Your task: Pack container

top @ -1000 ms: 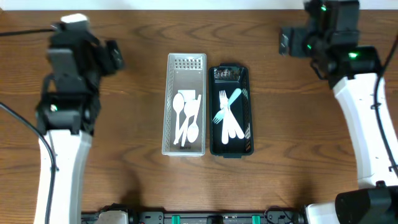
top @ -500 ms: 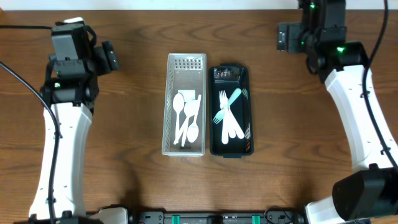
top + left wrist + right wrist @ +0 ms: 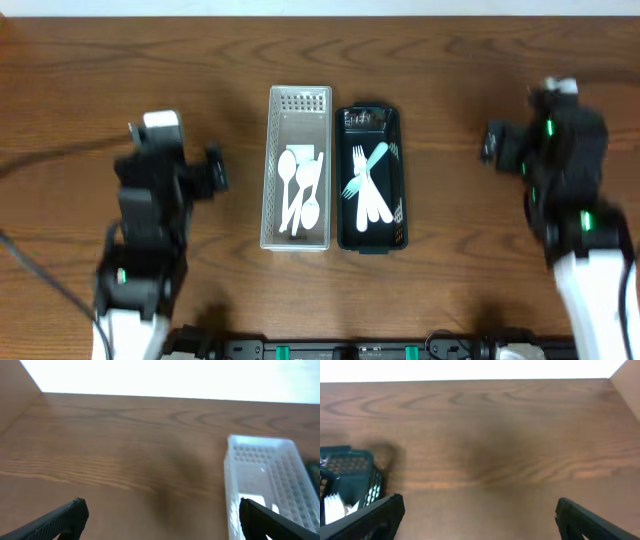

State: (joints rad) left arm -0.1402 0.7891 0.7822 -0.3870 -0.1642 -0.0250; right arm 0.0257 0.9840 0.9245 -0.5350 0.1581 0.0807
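In the middle of the wooden table (image 3: 450,60) two long baskets sit side by side, their long walls touching. The white basket (image 3: 299,102) is on the left and holds white spoons (image 3: 300,190). The dark basket (image 3: 371,244) is on the right and holds forks (image 3: 372,205), with one pale teal fork (image 3: 374,158) lying across the white ones.

The left gripper (image 3: 160,510) hangs over bare wood well to the left of the white basket. Its fingers (image 3: 65,517) are spread wide, with nothing but tabletop between them. From its wrist camera the basket's perforated end stands off to the right, outside the gap, just beyond the right fingertip.

The right gripper (image 3: 480,507) is well to the right of the dark basket, its fingers (image 3: 580,515) equally wide apart over empty wood. That basket's corner shows at the far left, beyond the left fingertip.
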